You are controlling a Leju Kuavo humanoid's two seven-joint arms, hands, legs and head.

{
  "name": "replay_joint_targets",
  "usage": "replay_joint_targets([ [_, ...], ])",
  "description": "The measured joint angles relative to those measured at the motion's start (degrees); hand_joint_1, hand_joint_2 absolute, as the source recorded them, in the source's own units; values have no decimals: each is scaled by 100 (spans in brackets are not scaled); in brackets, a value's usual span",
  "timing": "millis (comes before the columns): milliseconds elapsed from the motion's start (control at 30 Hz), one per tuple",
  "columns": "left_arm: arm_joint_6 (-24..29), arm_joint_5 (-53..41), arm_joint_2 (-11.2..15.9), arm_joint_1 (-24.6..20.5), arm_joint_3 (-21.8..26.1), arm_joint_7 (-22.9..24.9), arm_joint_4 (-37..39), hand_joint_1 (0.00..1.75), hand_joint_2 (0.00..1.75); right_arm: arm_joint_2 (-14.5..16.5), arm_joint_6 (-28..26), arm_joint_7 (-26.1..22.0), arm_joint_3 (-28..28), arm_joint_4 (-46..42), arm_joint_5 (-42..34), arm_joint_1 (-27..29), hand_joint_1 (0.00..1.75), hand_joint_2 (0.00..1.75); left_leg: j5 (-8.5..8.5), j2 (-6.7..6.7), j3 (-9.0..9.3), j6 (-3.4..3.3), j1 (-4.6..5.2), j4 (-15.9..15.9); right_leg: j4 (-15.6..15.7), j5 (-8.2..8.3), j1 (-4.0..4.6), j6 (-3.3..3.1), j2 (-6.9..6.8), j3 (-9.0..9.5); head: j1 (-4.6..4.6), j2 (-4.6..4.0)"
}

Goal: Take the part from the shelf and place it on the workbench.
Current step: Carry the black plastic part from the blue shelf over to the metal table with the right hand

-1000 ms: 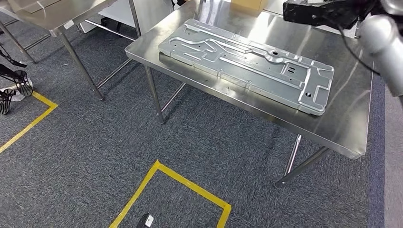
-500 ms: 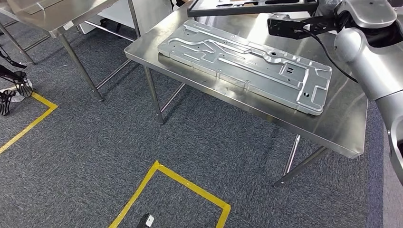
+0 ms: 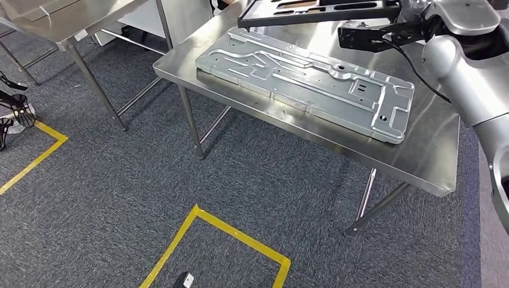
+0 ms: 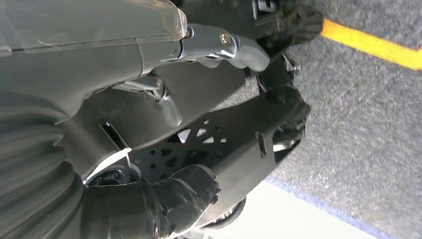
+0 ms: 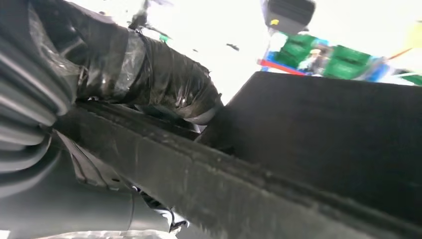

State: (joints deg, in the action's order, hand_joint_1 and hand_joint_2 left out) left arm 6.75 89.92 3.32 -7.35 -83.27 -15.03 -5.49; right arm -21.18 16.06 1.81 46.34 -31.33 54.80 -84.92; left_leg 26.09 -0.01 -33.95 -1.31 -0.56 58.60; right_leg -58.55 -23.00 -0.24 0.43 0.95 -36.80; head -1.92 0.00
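While the right hand (image 5: 149, 84) grips the black frame part's (image 3: 318, 12) edge above the steel workbench (image 3: 432, 156), it should lower level, beside the stamped metal panel (image 3: 306, 81); left hand (image 4: 209, 45) fingers: cannot tell.

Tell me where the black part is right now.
In the head view the black part is at the top, held in the air above the far side of the workbench, just beyond the silver panel, with the right hand gripping its edge.
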Motion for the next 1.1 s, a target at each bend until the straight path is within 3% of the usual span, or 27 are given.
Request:
replay_joint_targets([
  [67,2,0,5,-1,0,4,0,0,175,-59,22,-38,-1,-16,-12,-7,175,175,-20,10,17,-81,-8,-33,-152,-104,-25,63,-20,-63,1,0],
  [167,2,0,7,3,1,4,0,0,175,-144,35,-61,-3,-27,-16,-9,175,175,-25,17,34,-146,-16,-46,-1126,-580,-48,140,-50,-545,2,0],
  [200,2,-2,7,5,2,5,0,0,175,-162,39,-64,-3,-26,-17,6,175,175,-22,18,38,-148,-14,-41,-1457,-690,-52,153,-54,-728,2,0],
  [233,2,-4,7,6,2,6,0,0,175,-176,46,-66,-3,-25,-17,21,175,175,-15,21,45,-149,-11,-37,-1606,-691,-54,154,-58,-828,2,0],
  [267,2,-8,7,7,2,4,0,0,175,-193,55,-68,-3,-23,-18,31,175,175,-3,23,58,-147,-10,-34,-1541,-584,-54,145,-62,-819,2,0],
  [300,2,-12,7,7,2,1,0,0,175,-215,63,-73,-3,-23,-18,31,175,175,14,23,79,-142,-9,-33,-1254,-383,-51,125,-64,-692,2,0],
  [333,1,-14,6,9,2,-5,0,0,175,-238,69,-78,-3,-23,-18,20,175,175,34,23,102,-131,-9,-36,-827,-160,-41,94,-70,-497,2,0],
  [400,-4,-16,2,13,3,-18,-1,0,175,-274,78,-84,-4,-24,-19,-17,175,175,68,19,122,-94,4,-37,-163,94,8,26,-80,-174,2,0],
  [500,-11,-17,0,12,4,-28,-2,0,175,-294,87,-85,-3,-24,-22,-37,175,175,86,23,135,-17,6,-75,27,93,54,-47,-71,-90,2,0],
  [600,-11,-17,3,7,5,-29,-2,0,175,-300,89,-86,-3,-41,-22,-43,175,175,257,28,62,54,13,149,156,92,6,-125,-71,31,-6,0],
  [700,-11,-17,6,-11,16,-33,-2,0,175,-302,90,-87,-3,-48,-22,-53,175,175,662,22,-497,68,16,1190,167,28,21,-187,-74,93,-11,0],
  [767,-11,-19,8,-25,28,-37,-2,0,175,-300,92,-89,-3,-47,-22,-44,175,175,642,23,-730,70,16,1524,124,-35,35,-196,-58,110,-11,0],
  [833,-10,-25,9,-17,36,-37,-2,0,175,-298,94,-96,-2,-48,-25,-46,175,175,226,23,-539,45,16,1011,61,-119,38,-177,-24,156,-11,0],
  [900,-9,-28,10,2,37,-36,-2,0,175,-300,94,-98,-3,-47,-28,-69,175,175,-37,15,-212,2,33,321,4,-209,43,-134,5,198,-9,0],
  [967,-7,-28,12,14,37,-37,-2,0,175,-303,93,-97,-3,-44,-30,-86,175,175,15,7,-64,-40,56,66,-13,-250,46,-77,20,198,-6,1],
  [1100,-3,-44,19,12,38,-43,-2,0,175,-329,88,-98,-3,-45,-38,-78,175,175,82,10,91,-145,38,-40,-217,-284,35,25,1,155,-1,0],
])
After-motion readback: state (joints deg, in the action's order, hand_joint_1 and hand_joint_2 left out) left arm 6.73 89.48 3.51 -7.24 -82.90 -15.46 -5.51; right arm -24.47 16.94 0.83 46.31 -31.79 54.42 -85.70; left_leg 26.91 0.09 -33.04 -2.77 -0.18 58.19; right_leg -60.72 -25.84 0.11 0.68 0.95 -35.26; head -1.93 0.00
